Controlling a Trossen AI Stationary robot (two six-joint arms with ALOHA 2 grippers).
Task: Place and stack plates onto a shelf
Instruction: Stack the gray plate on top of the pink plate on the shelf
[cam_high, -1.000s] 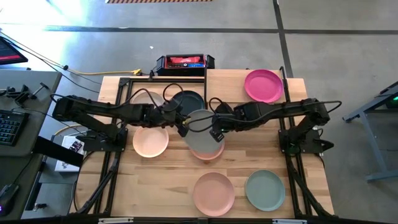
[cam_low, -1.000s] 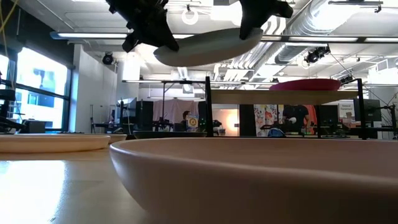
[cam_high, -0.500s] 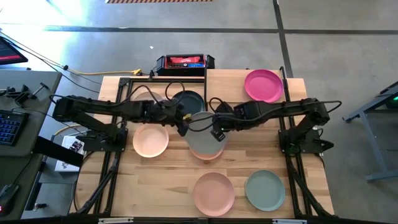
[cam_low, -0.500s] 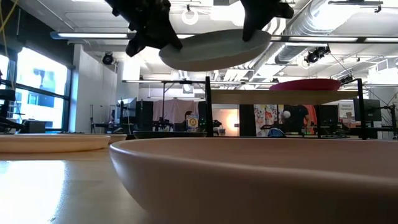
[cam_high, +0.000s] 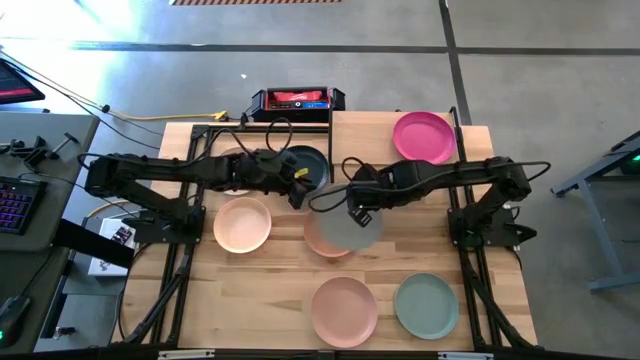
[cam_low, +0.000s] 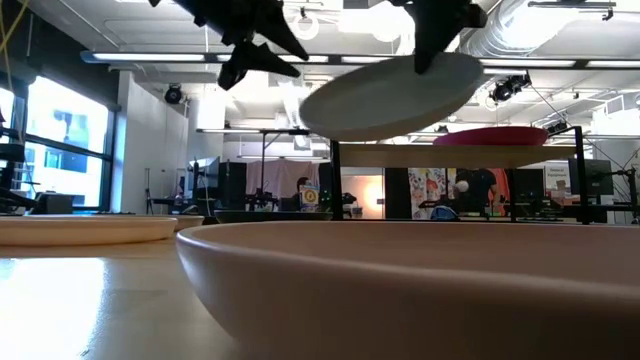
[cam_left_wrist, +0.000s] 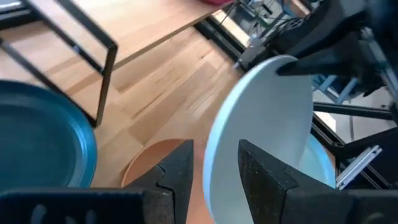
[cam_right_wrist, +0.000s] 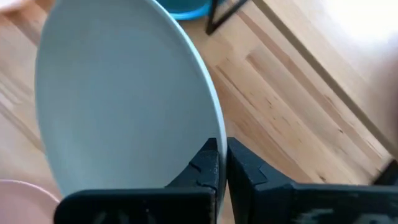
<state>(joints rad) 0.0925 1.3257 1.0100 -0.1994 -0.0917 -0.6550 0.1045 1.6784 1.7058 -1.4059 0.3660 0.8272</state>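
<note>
Our left gripper (cam_high: 297, 190) has let go, fingers spread; right gripper (cam_high: 354, 212) alone pinches the pale green plate (cam_high: 352, 222), ready for the shelf (cam_high: 385, 135).

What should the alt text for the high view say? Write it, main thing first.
The right gripper holds a pale green plate above the table centre; the open left gripper sits just beside it. A magenta plate rests on the shelf.

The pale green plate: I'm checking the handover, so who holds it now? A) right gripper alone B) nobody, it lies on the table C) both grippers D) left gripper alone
A: the right gripper pinches the pale green plate at its rim, while the left gripper stands open, clear of it.
</note>
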